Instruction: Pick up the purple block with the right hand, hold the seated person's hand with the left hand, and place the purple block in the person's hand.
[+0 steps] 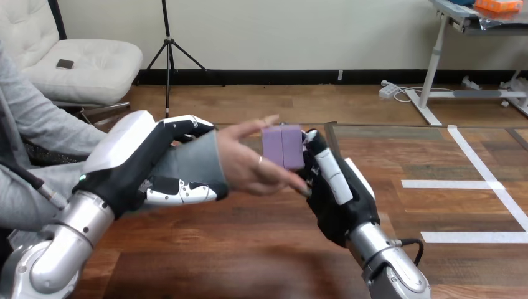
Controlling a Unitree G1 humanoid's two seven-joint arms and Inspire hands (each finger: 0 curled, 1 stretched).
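Observation:
The purple block point(282, 146) sits upright between the person's hand point(252, 163) and my right hand point(339, 187) above the table's middle. My right hand's fingers point(329, 167) press the block's right side, and the person's open palm meets its left side and underside. My left hand point(140, 168) wraps the person's wrist in its grey sleeve point(190, 161), thumb beneath and fingers curled over the top.
The wooden table point(249, 249) spreads below both hands. White tape lines point(473, 184) mark its right part. The person sits at the left, their forearm reaching in toward the middle.

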